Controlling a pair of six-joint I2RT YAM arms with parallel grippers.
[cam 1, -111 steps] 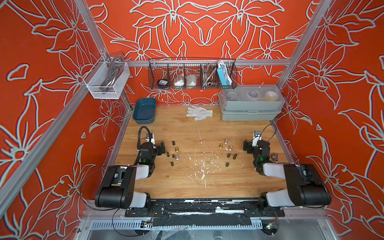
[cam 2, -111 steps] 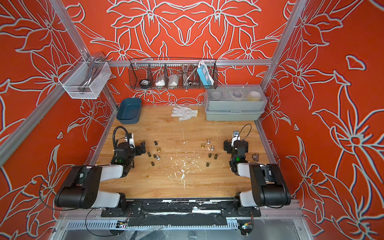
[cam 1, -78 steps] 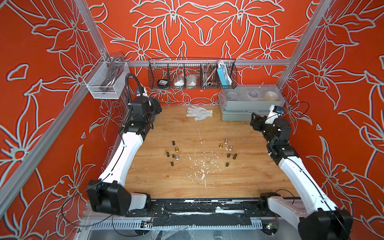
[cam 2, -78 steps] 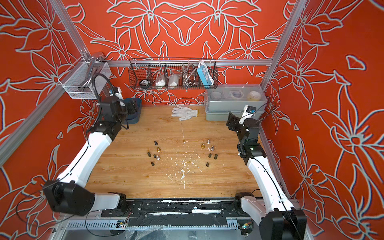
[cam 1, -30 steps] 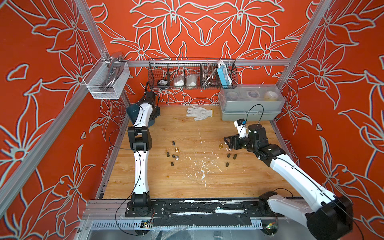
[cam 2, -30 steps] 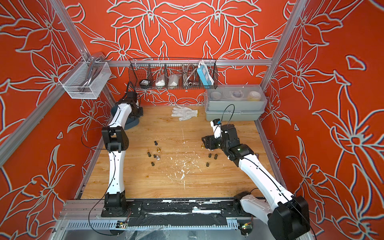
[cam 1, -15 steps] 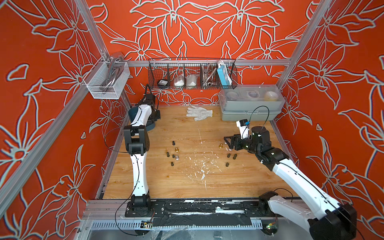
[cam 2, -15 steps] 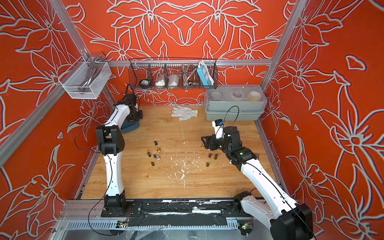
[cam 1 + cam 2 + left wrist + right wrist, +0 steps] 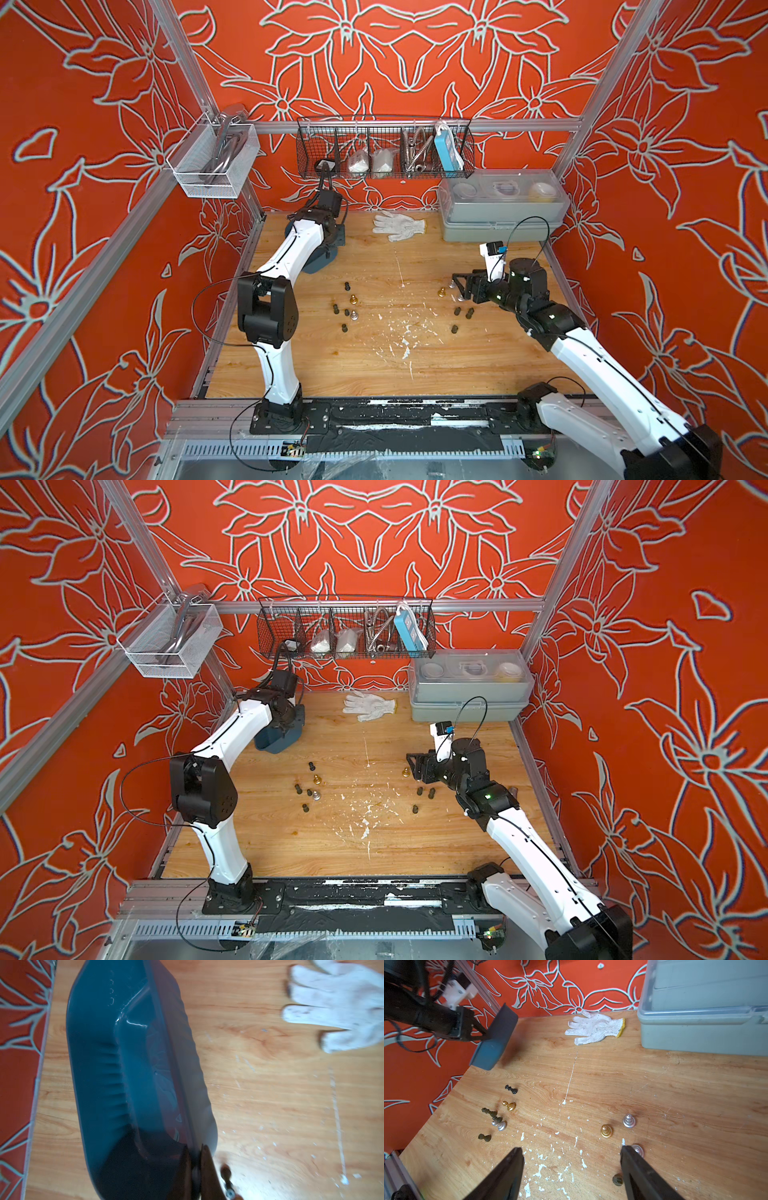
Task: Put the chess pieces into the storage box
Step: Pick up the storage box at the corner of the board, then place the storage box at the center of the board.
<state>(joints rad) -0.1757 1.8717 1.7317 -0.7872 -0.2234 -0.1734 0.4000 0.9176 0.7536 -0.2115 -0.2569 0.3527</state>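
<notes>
The storage box, a dark teal tray, hangs tilted over the table's far left part. My left gripper is shut on its rim; in the right wrist view the storage box is pinched at one long edge. Several chess pieces lie in a left cluster and a right cluster. My right gripper hovers open high above the right cluster. A gold piece and a silver one stand beyond its fingers, and another silver piece lies below, partly hidden by one fingertip in the right wrist view.
A white glove lies at the back centre. A grey box with a translucent lid fills the back right corner. Wire baskets hang on the back wall and another on the left rail. White flecks mark the wood.
My left arm has carried the storage box away from the far left corner, rightwards and nearer the left cluster, tilting it. The right gripper has stayed over the right cluster, still open.
</notes>
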